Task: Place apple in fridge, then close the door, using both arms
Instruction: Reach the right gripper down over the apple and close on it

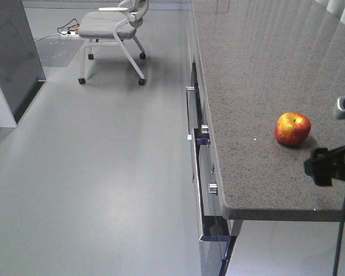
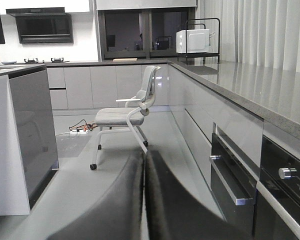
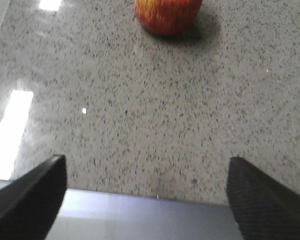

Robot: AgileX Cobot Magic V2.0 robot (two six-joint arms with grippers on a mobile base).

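The apple [image 1: 292, 128], red with yellow patches, sits alone on the speckled grey counter [image 1: 247, 69] near its front edge. In the right wrist view the apple [image 3: 167, 15] lies at the top edge, some way ahead of my right gripper [image 3: 146, 160]. That gripper is open wide over the counter's front edge, with nothing between its fingers. A black part of my right arm [image 1: 328, 165] shows just right of and below the apple. My left gripper [image 2: 144, 155] is shut on nothing and points down the kitchen aisle. The fridge and its door are out of view.
Below the counter run built-in ovens and drawers with protruding metal handles [image 1: 191, 109] and knobs [image 2: 287, 173]. A white wheeled chair [image 1: 112, 29] stands in the aisle. A counter island with a dark grey side panel [image 2: 32, 125] is on the left. A cable lies on the floor [image 2: 80, 127].
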